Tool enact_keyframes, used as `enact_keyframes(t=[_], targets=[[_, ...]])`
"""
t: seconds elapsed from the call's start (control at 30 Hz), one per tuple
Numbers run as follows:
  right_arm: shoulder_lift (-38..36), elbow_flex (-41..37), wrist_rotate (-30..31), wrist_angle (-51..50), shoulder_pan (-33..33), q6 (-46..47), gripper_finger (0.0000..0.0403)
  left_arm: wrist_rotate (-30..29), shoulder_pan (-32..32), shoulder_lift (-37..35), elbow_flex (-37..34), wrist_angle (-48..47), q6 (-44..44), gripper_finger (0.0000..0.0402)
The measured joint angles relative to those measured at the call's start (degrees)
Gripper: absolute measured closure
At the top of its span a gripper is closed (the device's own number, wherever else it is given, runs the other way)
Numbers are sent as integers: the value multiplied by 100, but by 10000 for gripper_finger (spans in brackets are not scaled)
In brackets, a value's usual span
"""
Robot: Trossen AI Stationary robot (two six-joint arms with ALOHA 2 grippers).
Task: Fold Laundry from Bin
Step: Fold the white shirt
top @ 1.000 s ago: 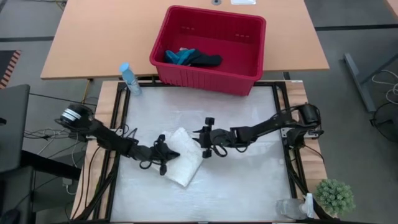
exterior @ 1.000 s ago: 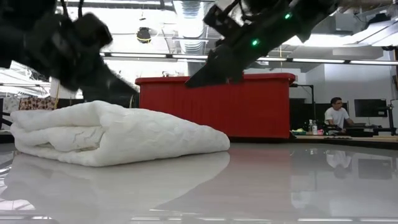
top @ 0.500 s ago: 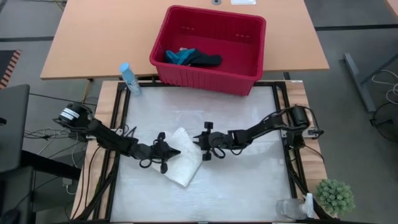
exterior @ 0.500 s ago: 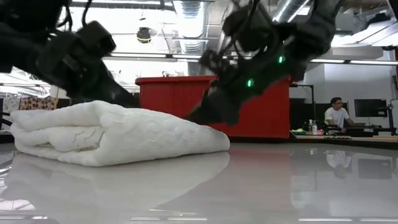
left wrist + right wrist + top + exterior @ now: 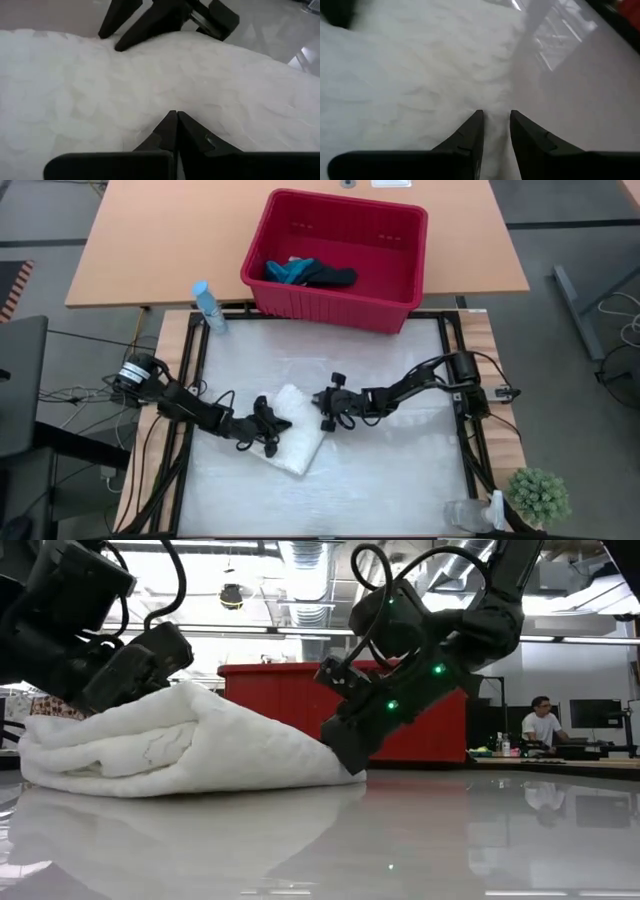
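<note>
White glossy worktop carries the folded pile; we go left to right. Far left, a pale blue plastic bottle stands by the frame corner. Left gripper, fingers pressed fully together, lies on the left edge of the large white lacy-textured cloth; we see no fabric between the fingers in its wrist view, just tips resting on cloth. The cloth sits folded at the worktop's middle, bulging up on its left side in the low view. Right gripper touches the cloth's right edge, fingers narrowly apart with white fabric between the tips; we read it as pinching that edge. Behind, on the wooden table, the red rectangular plastic bin holds the small teal-blue cloth and the dark navy cloth. Bottom right, a small green potted plant.
</note>
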Motion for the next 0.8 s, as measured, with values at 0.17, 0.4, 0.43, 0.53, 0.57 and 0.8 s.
enact_keyframes(t=[0.17,0.4,0.43,0.53,0.57,0.8], targets=[[-36,-4,533,-101,-18,-3,285,-20,-40,-11,-4,-22,19,401],[-213,-17,642,-248,-13,-111,285,8,-42,-32,-17,47,54,401],[-317,-20,656,-263,-16,-179,285,8,-46,-32,-17,53,50,401],[-756,-19,763,-281,40,-478,285,22,-45,-28,-27,256,52,401],[-944,-15,837,-340,74,-573,285,23,-47,-40,-29,317,63,401],[-1972,-13,200,-819,202,-524,285,79,-53,-525,-44,369,356,402]])
